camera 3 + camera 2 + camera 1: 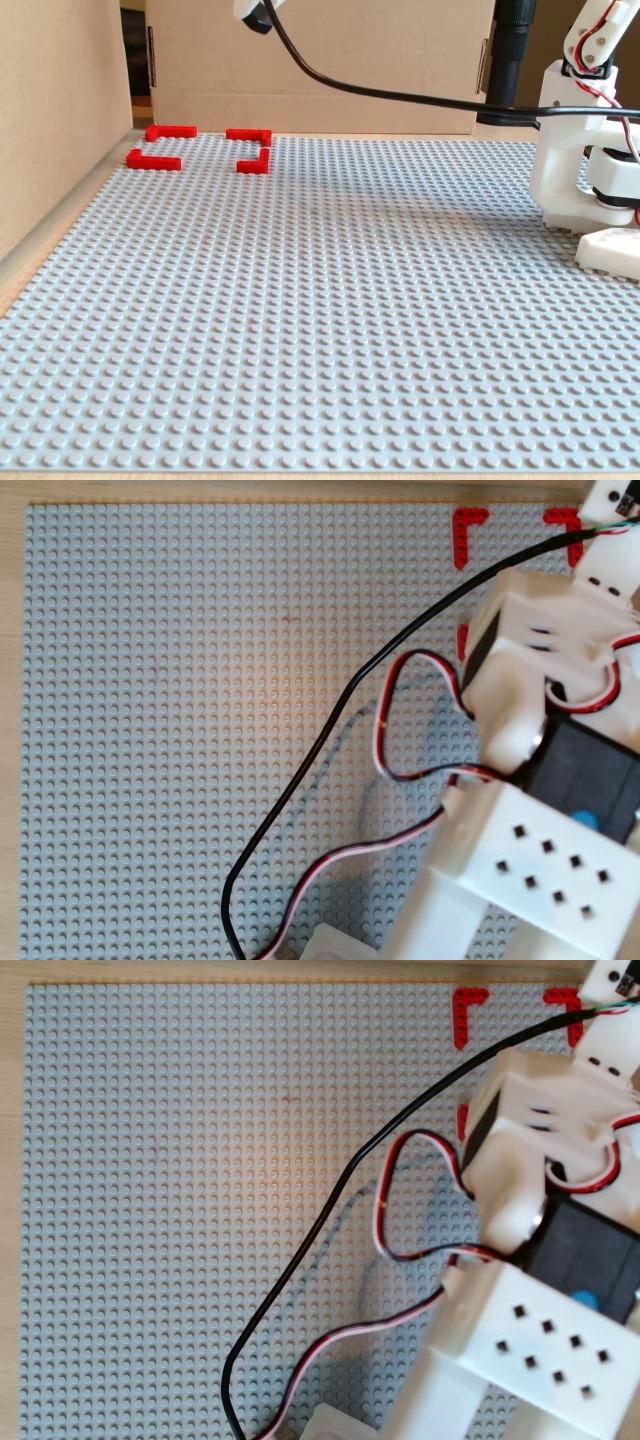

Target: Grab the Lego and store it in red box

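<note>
The red box shows as thin red L-shaped corner pieces on the grey baseplate. In both overhead views it is at the top right [467,1002] [467,522], partly under my arm. In the fixed view all four corners [249,134] lie at the far left, and the space inside them is bare. The black Lego is not visible in any view. My white arm [540,1120] reaches over the box. Only a white and black bit of its end [256,12] pokes in at the fixed view's top edge, high above the box. The fingers are cut off by the frame edges.
The grey studded baseplate [330,300] covers the table. Black and red-white cables [300,1260] hang over its middle. The arm's base [580,150] stands at the right in the fixed view. Cardboard walls [60,100] close off the left and the back.
</note>
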{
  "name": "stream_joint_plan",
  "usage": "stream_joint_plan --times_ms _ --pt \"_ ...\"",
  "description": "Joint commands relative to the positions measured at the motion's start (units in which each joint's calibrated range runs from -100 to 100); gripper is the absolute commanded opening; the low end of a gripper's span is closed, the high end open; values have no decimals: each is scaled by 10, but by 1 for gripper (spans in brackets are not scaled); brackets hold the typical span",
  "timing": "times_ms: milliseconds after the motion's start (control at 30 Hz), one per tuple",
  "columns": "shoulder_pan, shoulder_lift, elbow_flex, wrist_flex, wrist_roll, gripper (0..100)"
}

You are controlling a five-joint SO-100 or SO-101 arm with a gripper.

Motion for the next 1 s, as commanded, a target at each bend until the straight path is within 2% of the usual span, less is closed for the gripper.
stream_joint_plan --times_ms 0,367,633,967 --pt "-3 -33 76 -102 -2 1" --pt "-40 -28 241 -364 -1 1" --pt "-72 -14 245 -399 3 1" --pt "-45 126 158 -415 1 1"
